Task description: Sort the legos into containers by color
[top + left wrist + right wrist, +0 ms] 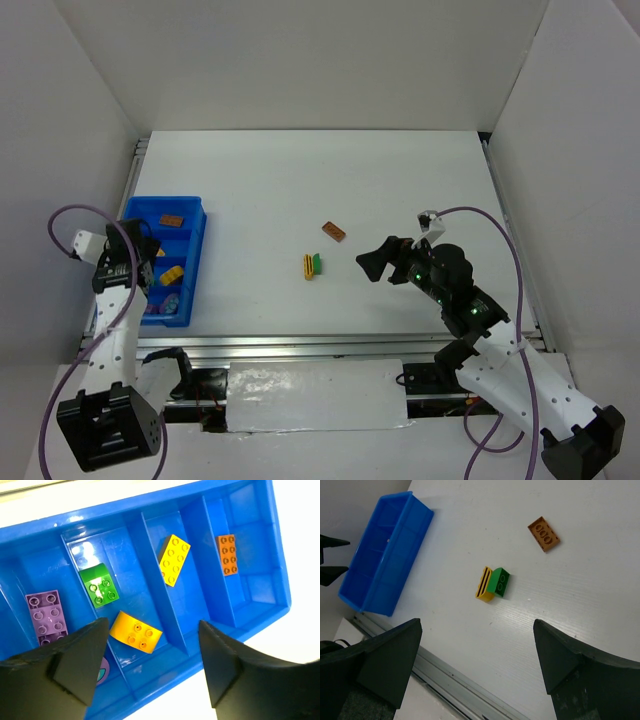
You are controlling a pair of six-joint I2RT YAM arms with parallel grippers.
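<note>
The containers are one blue tray [195, 250] [250, 590] [385, 555] at the table's left. Its compartments hold a purple brick [47, 616], a green brick [101, 587] beside a curved yellow brick [136, 631], a yellow brick [174, 560] and an orange brick [226, 555]. My left gripper [152, 262] [152, 625] hangs open over the tray with nothing between its fingers. On the table lie a brown-orange brick [334, 231] [544, 533] and a yellow brick [308, 266] [485, 584] touching a green one [317, 263] [499, 582]. My right gripper [375, 262] [477, 625] hovers open to their right.
An aluminium rail [300, 345] runs along the table's near edge, with a foil-covered plate [315, 395] between the arm bases. White walls enclose the table on three sides. A round purple piece [102, 670] lies partly hidden behind my left finger.
</note>
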